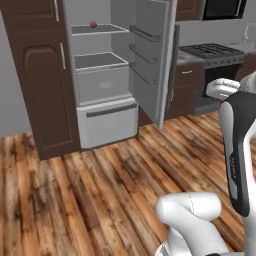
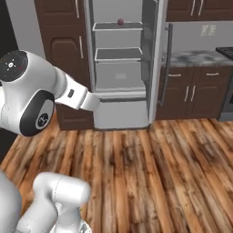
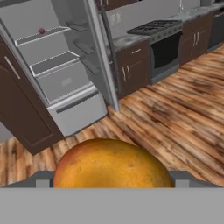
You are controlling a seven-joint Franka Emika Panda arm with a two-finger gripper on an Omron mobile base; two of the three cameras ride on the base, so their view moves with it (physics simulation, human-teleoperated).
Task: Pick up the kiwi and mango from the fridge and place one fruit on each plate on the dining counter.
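Orange mango (image 3: 113, 164) hides the hand's fingertips.

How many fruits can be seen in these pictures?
2: the mango sits between the fingers of the hand, and a dull red ball lies on the fridge's upper shelf. Others may be hidden.

Colours you have in front of you

You see an orange-brown round mango (image 3: 113, 162) shading to yellow-green, a light-grey open fridge (image 1: 102, 75) with a pale interior, a dull red-pink ball (image 1: 93, 24), dark brown wooden cabinets (image 1: 42, 85), and a streaked brown plank floor (image 2: 150, 177).
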